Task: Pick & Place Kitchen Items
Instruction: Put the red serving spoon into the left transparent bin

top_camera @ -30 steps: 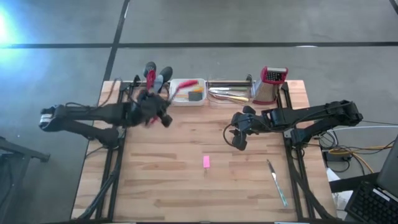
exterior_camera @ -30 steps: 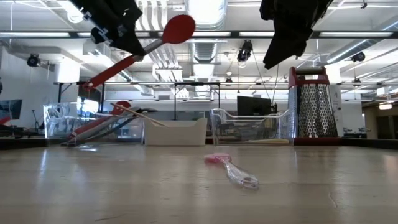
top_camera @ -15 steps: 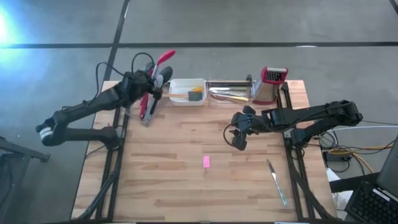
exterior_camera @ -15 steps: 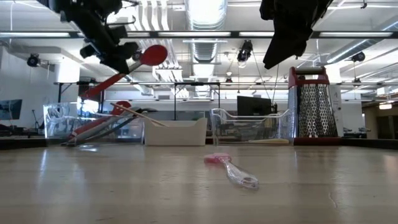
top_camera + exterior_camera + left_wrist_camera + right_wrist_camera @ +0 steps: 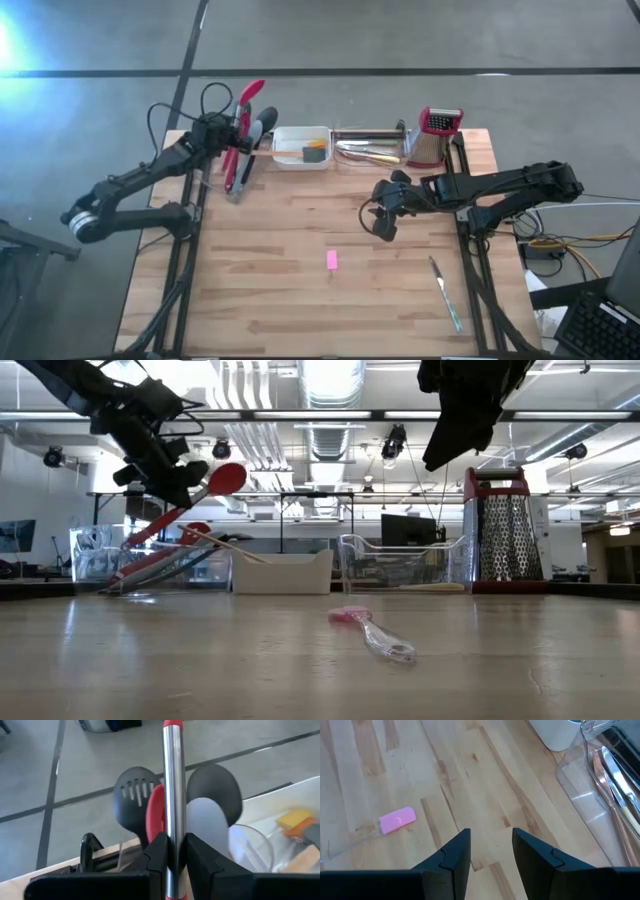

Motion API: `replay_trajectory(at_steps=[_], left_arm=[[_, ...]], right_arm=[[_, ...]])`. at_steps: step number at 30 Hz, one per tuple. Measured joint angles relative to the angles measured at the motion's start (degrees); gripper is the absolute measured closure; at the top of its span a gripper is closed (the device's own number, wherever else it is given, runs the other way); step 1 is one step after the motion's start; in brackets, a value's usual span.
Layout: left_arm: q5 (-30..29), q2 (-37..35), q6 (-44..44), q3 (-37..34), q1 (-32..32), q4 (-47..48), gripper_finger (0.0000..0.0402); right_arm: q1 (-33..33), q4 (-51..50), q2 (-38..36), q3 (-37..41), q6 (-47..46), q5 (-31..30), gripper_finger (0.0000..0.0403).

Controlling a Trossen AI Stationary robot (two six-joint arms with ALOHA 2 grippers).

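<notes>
Nearest on the pale wooden slatted counter we see a thin clear-handled knife and a small pink spatula. Above the counter's middle the right gripper hangs with its jaws apart, holding nothing. At the far left corner the left gripper has its jaws closed on the steel shaft of a long red-headed spoon, raised above the black and grey utensils in a clear bin. Behind lies grey floor.
</notes>
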State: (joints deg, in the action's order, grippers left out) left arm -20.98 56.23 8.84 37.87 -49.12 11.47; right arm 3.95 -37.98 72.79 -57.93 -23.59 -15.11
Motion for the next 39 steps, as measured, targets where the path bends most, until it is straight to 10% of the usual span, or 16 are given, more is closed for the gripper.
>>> replay_trajectory(at_steps=[30,39], left_arm=[[4.57,4.11,-0.44,-8.35,-3.00,-2.73,0.0351],[4.99,3.37,-1.86,-8.54,-3.00,-2.40,0.0200]], right_arm=[[-0.26,0.92,0.00,0.00,0.00,-0.13,0.0270],[-0.26,1.05,-0.02,0.00,-0.22,-0.13,0.0267]])
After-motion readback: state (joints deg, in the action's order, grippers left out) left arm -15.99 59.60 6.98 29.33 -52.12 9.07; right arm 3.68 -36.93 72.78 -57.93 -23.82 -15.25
